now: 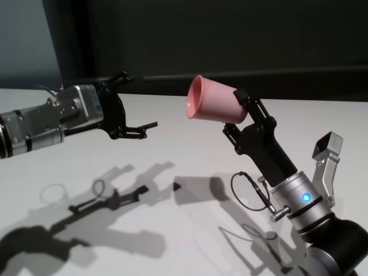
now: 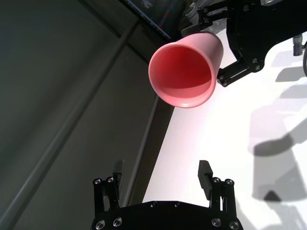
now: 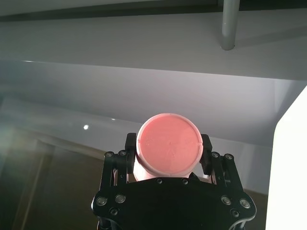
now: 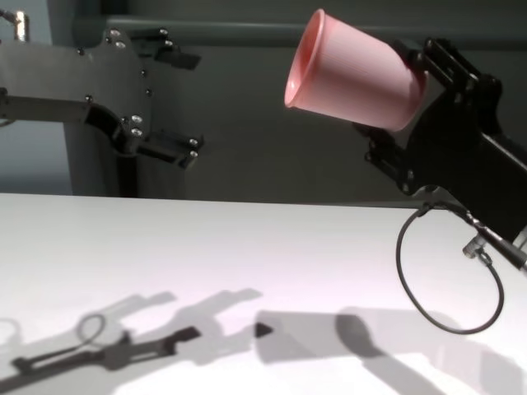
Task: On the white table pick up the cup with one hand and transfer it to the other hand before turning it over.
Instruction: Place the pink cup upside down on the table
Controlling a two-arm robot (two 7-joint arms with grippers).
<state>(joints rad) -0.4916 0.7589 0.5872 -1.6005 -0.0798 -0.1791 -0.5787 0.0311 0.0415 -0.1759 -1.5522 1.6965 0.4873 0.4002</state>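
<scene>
Right gripper: nearest you, clenched on the base of the cup, which it holds aloft above the white table.
Cup: tilted, mouth toward the left gripper.
Left gripper: fingers spread, empty, well apart from the rim.
Your move: judge the gap, bring the left fingers around the rim end, close before releasing.

Head view high, chest view low, 2 close wrist views, all sharing the cup.
</scene>
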